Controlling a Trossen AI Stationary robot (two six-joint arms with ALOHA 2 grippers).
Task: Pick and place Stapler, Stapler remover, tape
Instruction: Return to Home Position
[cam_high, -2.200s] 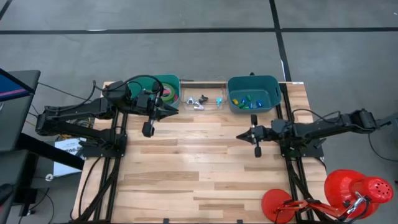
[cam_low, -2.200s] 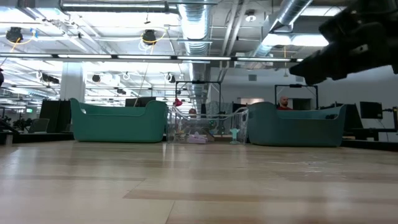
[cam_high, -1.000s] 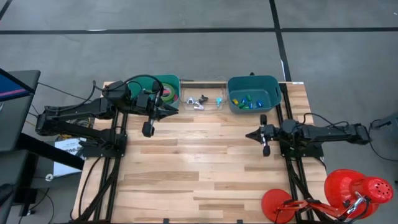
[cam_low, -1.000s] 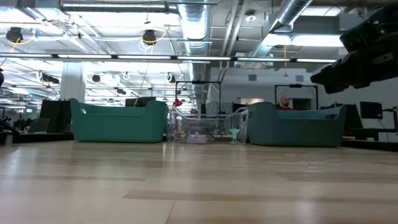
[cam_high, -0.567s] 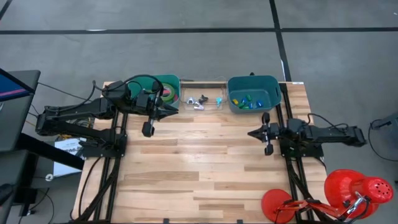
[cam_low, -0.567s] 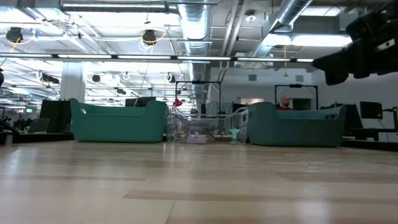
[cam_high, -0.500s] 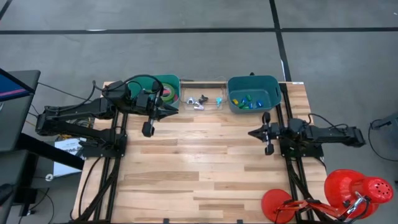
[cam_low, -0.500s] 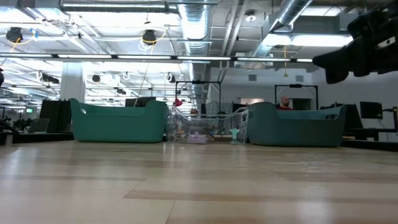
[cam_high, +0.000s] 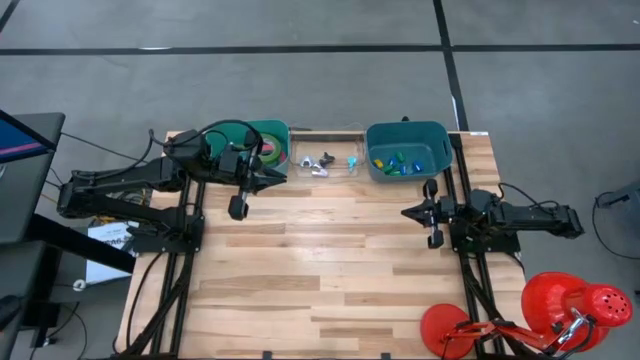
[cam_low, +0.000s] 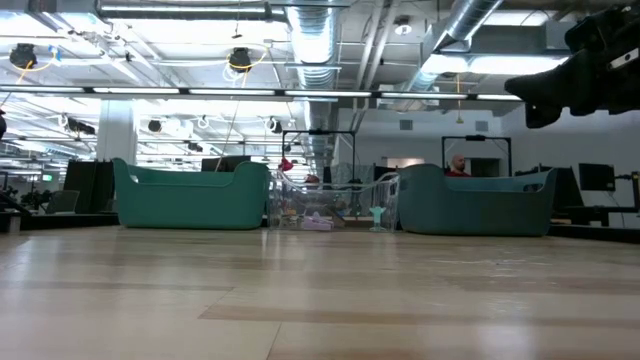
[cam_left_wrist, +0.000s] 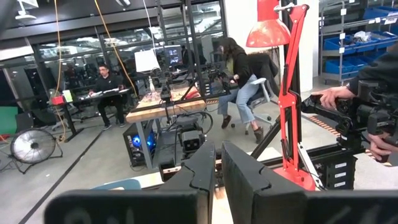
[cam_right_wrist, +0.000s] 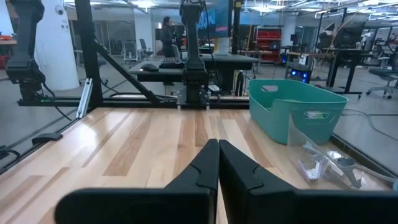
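Green tape rolls (cam_high: 269, 149) lie in the left teal bin (cam_high: 276, 128), partly hidden behind my left arm. Grey stapler removers (cam_high: 320, 163) sit in the clear tray (cam_high: 327, 131) between the bins. Small coloured staplers (cam_high: 397, 160) lie in the right teal bin (cam_high: 407, 130). My left gripper (cam_high: 284, 177) hovers just in front of the left bin, pointing level toward the table's right; it is shut and holds nothing (cam_left_wrist: 217, 171). My right gripper (cam_high: 404, 212) stands by the table's right edge, pointing level to the left, shut and holding nothing (cam_right_wrist: 218, 155).
The wooden table top (cam_high: 320, 260) lies bare between the two arms. A red lamp (cam_high: 560, 305) is clamped at the near right corner. In the low view the bins (cam_low: 190, 195) and the tray (cam_low: 330, 205) line the far edge. People sit in the room beyond.
My right arm has folded back a little toward the table's right edge. Its gripper has tipped up from a slight downward slant to level and stayed shut.
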